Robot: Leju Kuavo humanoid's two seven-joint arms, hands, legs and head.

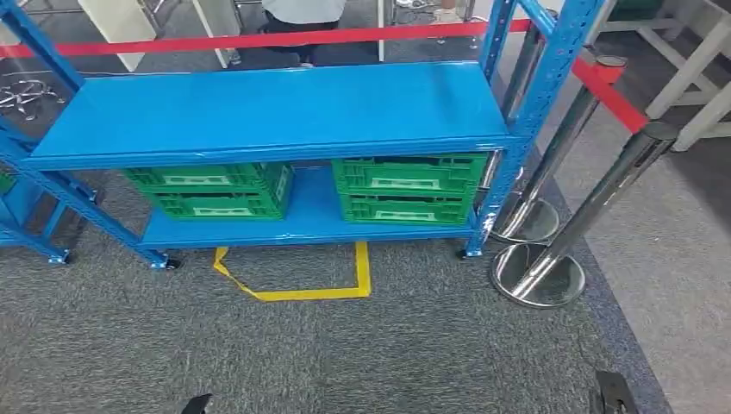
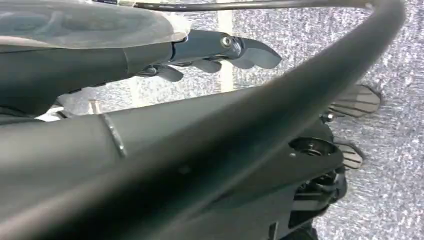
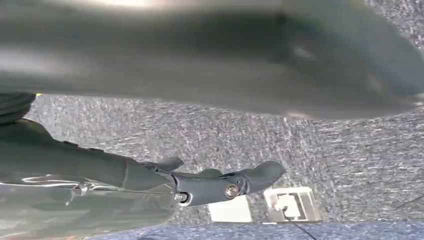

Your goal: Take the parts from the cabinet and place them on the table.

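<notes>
Your head view is taking in the whole blue cabinet (image 1: pixel 276 116): a bare top shelf and, below it, a lower shelf carrying two stacks of green crates. The left crates (image 1: pixel 211 190) are sitting at about 9 o'clock of the lower shelf, the right crates (image 1: pixel 407 188) at about 3 o'clock, with a narrow gap between them. Their slotted fronts are facing you; what is lying inside them is hidden, so you cannot tell the parts from here.

On the grey carpet (image 1: pixel 362 345) in front of the cabinet, yellow tape (image 1: pixel 302 289) is marking an open box at 6 o'clock of the lower shelf. Two chrome posts (image 1: pixel 552 250) carrying a red belt (image 1: pixel 259 39) are standing at 3 o'clock of the cabinet. A person (image 1: pixel 302 13) is sitting behind the cabinet at 12 o'clock.

The wrist views are giving you what the head view does not: the hands themselves. Your left hand (image 2: pixel 210 52) is hanging over carpet, fingers stretched out nearly straight and slightly apart, holding nothing. Your right hand (image 3: pixel 220 182) is doing the same, fingers extended and loosely spread, empty, with a white floor fitting (image 3: pixel 292 204) just beyond its fingertips. Both hands are well apart from the crates.
</notes>
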